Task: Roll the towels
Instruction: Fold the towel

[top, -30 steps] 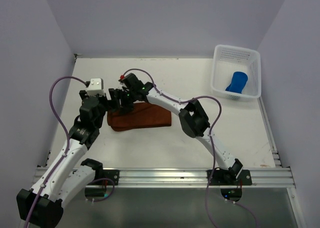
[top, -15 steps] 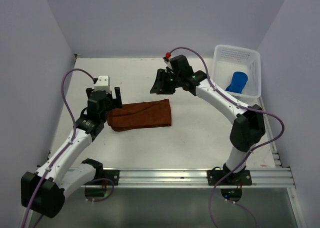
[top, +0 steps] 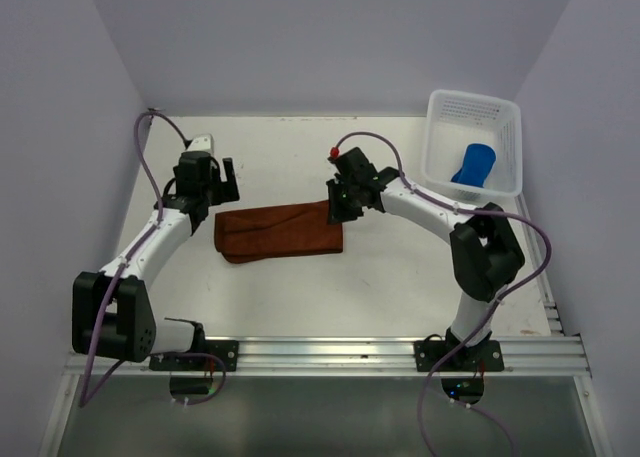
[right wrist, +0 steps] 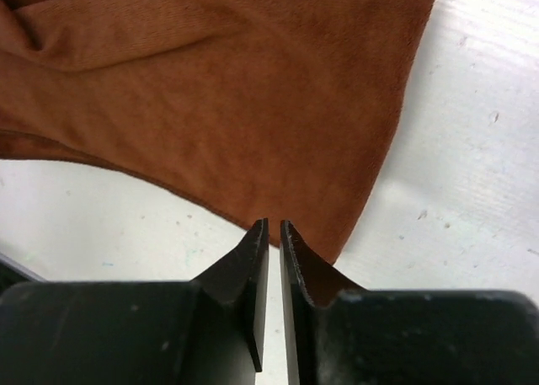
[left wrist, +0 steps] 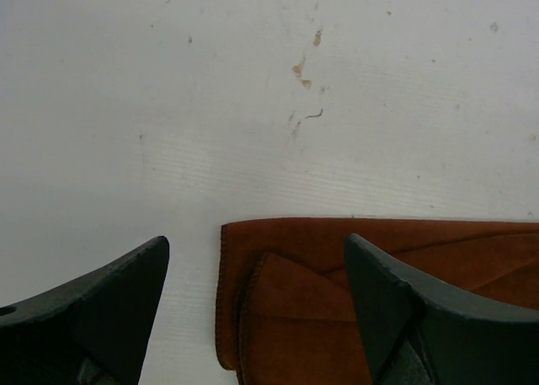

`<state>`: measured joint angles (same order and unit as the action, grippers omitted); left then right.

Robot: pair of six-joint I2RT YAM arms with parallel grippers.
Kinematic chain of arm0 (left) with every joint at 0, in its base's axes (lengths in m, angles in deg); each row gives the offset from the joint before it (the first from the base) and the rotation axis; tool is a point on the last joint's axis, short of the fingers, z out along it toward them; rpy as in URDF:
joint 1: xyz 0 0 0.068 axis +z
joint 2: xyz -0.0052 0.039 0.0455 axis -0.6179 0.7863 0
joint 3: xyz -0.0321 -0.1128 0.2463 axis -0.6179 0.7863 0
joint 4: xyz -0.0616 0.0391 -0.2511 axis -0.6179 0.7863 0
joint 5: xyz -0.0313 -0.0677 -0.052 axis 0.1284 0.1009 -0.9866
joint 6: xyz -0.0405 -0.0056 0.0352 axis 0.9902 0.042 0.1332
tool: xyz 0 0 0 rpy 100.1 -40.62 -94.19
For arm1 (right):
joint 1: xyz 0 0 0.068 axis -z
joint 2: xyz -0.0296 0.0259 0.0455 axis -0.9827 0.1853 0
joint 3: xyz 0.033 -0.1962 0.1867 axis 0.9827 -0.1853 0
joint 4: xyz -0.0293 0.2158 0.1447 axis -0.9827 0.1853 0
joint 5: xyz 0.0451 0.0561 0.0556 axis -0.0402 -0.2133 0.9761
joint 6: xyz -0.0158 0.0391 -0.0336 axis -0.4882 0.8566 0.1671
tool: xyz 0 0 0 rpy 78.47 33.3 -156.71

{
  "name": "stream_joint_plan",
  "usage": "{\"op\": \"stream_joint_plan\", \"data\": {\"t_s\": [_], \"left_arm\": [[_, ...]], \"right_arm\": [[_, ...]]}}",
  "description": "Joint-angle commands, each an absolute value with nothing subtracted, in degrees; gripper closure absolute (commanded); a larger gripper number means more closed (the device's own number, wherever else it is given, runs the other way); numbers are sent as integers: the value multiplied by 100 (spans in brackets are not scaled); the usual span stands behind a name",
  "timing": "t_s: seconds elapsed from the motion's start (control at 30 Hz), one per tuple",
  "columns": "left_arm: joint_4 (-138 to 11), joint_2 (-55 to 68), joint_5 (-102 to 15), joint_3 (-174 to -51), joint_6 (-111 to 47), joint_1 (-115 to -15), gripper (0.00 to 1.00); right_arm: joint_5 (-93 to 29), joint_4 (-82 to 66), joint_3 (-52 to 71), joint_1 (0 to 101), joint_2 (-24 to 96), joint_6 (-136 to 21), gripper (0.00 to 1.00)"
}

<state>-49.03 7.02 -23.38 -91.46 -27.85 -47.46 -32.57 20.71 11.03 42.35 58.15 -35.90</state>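
The rust-brown towel (top: 281, 233) lies folded flat in a long strip on the table; it also shows in the left wrist view (left wrist: 337, 301) and the right wrist view (right wrist: 219, 90). My left gripper (top: 220, 189) is open and empty, hovering just beyond the strip's left end, whose layered folds lie between the spread fingers (left wrist: 257, 242). My right gripper (top: 336, 209) is shut and empty, its tips (right wrist: 274, 225) above the strip's right end. The blue towel (top: 473, 164) lies rolled inside the white basket (top: 440, 172).
The white perforated basket stands at the far right corner of the table. Grey walls close in the left, back and right sides. A metal rail (top: 320, 355) runs along the near edge with both arm bases on it.
The right gripper has left the towel's left end. The right arm swung up over the far side, then came down at the towel's right corner. The left arm moved lower by the towel's left end.
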Motion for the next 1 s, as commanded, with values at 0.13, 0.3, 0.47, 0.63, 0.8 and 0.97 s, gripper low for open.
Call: {"op": "stream_joint_plan", "data": {"t_s": [0.13, 0.3, 0.47, 0.63, 0.8, 0.97], "left_arm": [[-5110, 1008, -3501, -9100, -2474, -4238, 16], [-5374, 1219, -3809, -8880, -2457, -4238, 22], [-5050, 1711, -3643, -9055, -2571, -4238, 31], [-4944, 1826, -3598, -9074, -2588, -4229, 41], [-5005, 1861, -3589, -9003, -2562, -4229, 48], [-4848, 1888, -3563, -9100, -2518, -4229, 56]], "right_arm": [[-3186, 1758, 1111, 4355, 6310, -3823, 93], [-3098, 1495, 785, 4355, 6407, -3770, 94], [-3054, 1354, 530, 4363, 6609, -3761, 94], [-3028, 1266, 416, 4355, 6758, -3761, 94], [-2992, 1257, 425, 4355, 6881, -3796, 94], [-2975, 1283, 451, 4363, 6917, -3805, 95]]}}
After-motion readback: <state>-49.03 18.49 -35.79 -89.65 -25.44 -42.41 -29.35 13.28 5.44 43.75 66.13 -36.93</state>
